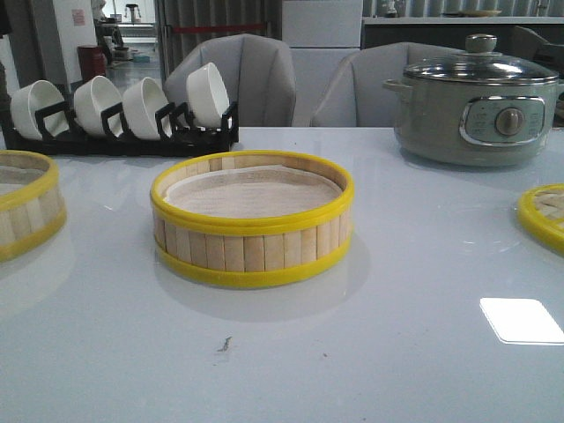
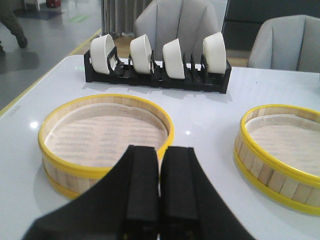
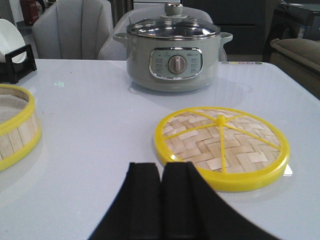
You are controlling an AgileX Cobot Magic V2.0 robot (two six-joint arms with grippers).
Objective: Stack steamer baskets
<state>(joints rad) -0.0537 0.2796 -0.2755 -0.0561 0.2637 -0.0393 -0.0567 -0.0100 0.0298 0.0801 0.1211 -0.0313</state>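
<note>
One steamer basket (image 1: 252,220) stands alone at the middle of the table, with a pale liner inside. A second steamer basket (image 1: 26,210) is cut off by the left edge of the front view. In the left wrist view my left gripper (image 2: 160,150) is shut and empty, its tips just short of the near rim of the left basket (image 2: 105,135); the middle basket (image 2: 280,150) lies off to one side. My right gripper (image 3: 162,167) is shut and empty, hanging beside the woven lid. The middle basket's edge (image 3: 15,127) shows there too. Neither gripper appears in the front view.
A flat woven bamboo lid (image 3: 221,145) with a yellow rim lies at the table's right (image 1: 545,216). A grey-green electric pot (image 1: 476,101) with a glass lid stands at the back right. A black rack of white bowls (image 1: 123,119) runs along the back left. Chairs stand behind the table.
</note>
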